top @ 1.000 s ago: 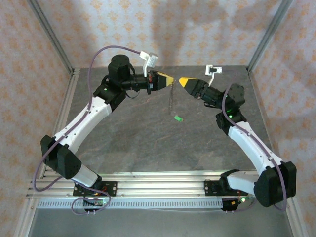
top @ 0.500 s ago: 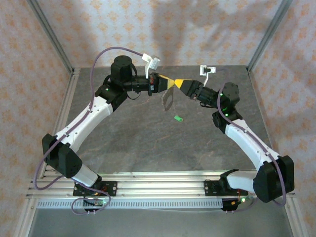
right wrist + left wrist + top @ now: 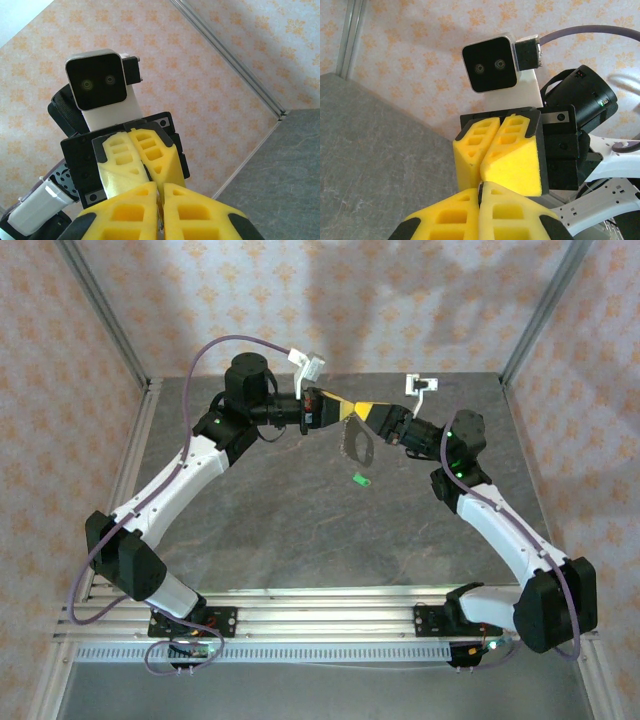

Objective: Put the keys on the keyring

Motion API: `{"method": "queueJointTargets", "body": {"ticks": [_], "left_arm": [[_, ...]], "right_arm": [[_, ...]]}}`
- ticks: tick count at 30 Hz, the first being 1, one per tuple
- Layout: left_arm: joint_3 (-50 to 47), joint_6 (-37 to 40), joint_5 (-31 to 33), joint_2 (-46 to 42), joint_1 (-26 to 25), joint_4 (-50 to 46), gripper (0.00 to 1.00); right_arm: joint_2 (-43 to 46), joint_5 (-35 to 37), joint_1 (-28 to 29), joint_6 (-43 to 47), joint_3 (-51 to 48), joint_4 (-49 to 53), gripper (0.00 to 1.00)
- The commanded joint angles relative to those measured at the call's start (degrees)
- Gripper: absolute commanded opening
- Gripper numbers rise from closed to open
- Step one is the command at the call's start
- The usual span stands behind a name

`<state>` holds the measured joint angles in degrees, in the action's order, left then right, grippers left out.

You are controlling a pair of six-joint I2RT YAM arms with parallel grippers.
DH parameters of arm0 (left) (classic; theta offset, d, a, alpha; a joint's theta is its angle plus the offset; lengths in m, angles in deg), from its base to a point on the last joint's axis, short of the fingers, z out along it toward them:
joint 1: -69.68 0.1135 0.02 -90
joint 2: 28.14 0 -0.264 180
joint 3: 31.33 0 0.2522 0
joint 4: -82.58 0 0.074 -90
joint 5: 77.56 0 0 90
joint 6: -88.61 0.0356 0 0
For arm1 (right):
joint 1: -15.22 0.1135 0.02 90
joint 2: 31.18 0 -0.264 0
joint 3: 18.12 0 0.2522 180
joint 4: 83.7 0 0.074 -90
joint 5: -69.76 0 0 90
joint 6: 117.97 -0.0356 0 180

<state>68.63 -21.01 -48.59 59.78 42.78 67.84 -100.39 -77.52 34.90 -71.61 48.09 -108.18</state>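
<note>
Left arm (image 3: 170,480) and right arm (image 3: 500,530) reach inward over the bench (image 3: 280,520), tips meeting nose to nose. Left jaws fully closed, right jaws closed. Each pinches the keyring (image 3: 355,440), which hangs below as a broad dark loop. Green tag (image 3: 361,479) lies on the bench, apart.

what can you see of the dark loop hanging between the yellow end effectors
The broad dark oval loop hangs above the grey table, below where the yellow left end effector and right end effector meet tip to tip, both shut and seemingly pinching its top. It is hollow, face-on to the top camera.
</note>
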Motion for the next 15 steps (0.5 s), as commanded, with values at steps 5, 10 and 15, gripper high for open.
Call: {"method": "queueJointTargets", "body": {"ticks": [5, 10, 15], "left_arm": [[0.8, -0.6, 0.2, 0.2, -0.7, 3.6, 0.0], [-1.0, -3.7, 6.2, -0.6, -0.8, 6.2, 0.21], [-7.7, -13.5, 19.6, -3.6, -0.8, 14.2, 0.54]], "right_arm": [[0.0, -3.0, 0.6, -0.4, -0.6, -3.4, 0.0], [0.7, 1.2, 0.7, 0.4, -1.7, -3.7, 0.0], [1.1, 6.1, 0.6, 0.0, -2.4, -6.1, 0.0]]}}
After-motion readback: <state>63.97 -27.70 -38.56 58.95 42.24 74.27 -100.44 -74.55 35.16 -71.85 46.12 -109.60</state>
